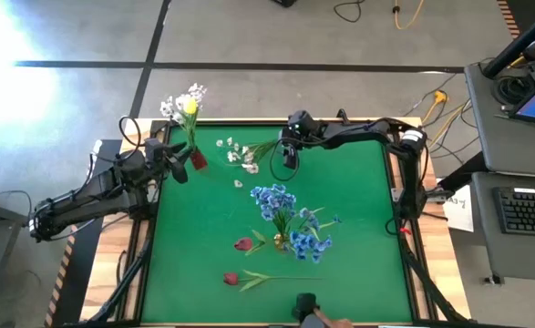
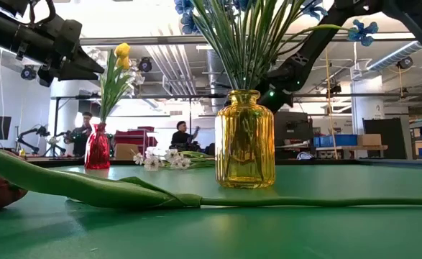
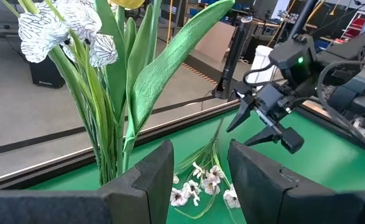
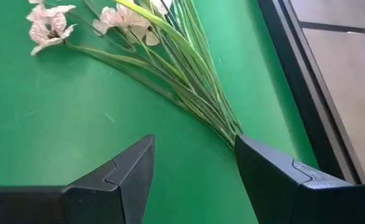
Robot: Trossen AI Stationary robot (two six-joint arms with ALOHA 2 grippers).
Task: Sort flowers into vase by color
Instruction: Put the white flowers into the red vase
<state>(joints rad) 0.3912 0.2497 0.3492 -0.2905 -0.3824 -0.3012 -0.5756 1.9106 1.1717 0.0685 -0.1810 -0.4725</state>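
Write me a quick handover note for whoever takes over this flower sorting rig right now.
Right gripper: open, hovering just above the stem ends of the white blossom spray lying on the green table at the far side.
Left gripper: open, empty, waiting beside the red vase.
Done: red vase at the far left corner holds a yellow tulip and some white blossoms; yellow vase mid-table holds the blue flowers.
Left: the white spray and two red-pink tulips lie loose on the table.
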